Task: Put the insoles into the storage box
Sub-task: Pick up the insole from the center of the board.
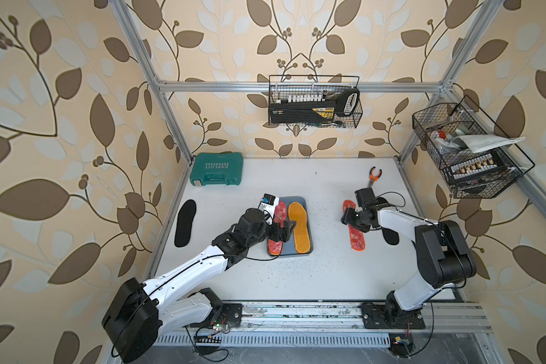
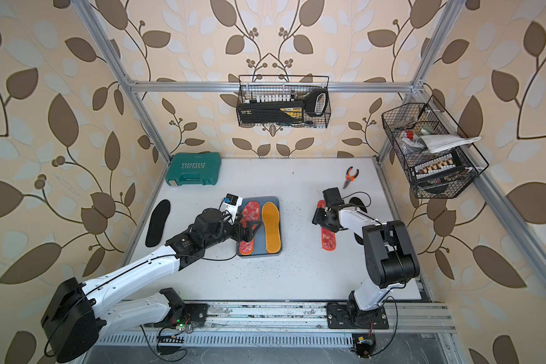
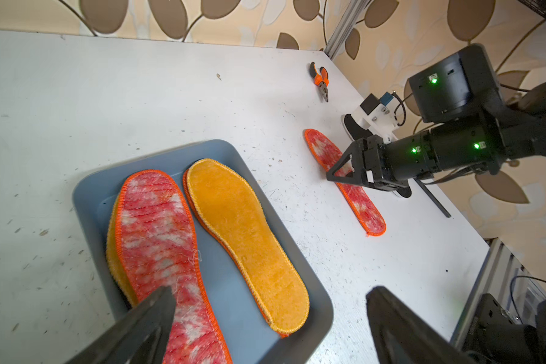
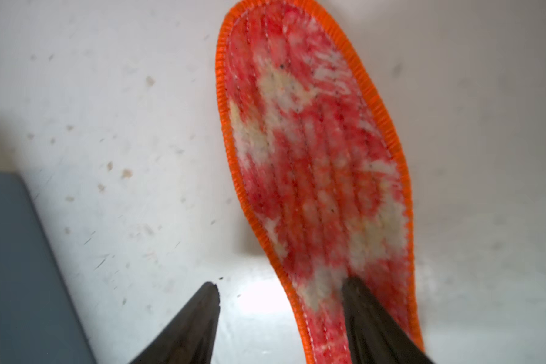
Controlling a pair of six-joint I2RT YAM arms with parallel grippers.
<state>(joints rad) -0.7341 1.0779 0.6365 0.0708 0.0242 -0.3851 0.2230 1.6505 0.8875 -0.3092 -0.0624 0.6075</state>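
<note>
Left tool (image 3: 271, 291), jaws wide apart and empty, hangs over the storage box (image 3: 89, 201) holding a red-white insole (image 3: 158, 227) and mustard-yellow insole (image 3: 243, 236); right tool (image 4: 281, 283), jaws parted, straddles a second red-white insole (image 4: 312, 157) at its edge on the table (image 1: 297, 277).

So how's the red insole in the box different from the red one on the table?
The boxed insole lies on a yellow insole; the table insole lies on bare table. The right pincer straddles the table insole's edge; the left pincer hangs over the boxed insole. Both are red-white, orange-edged.
</note>
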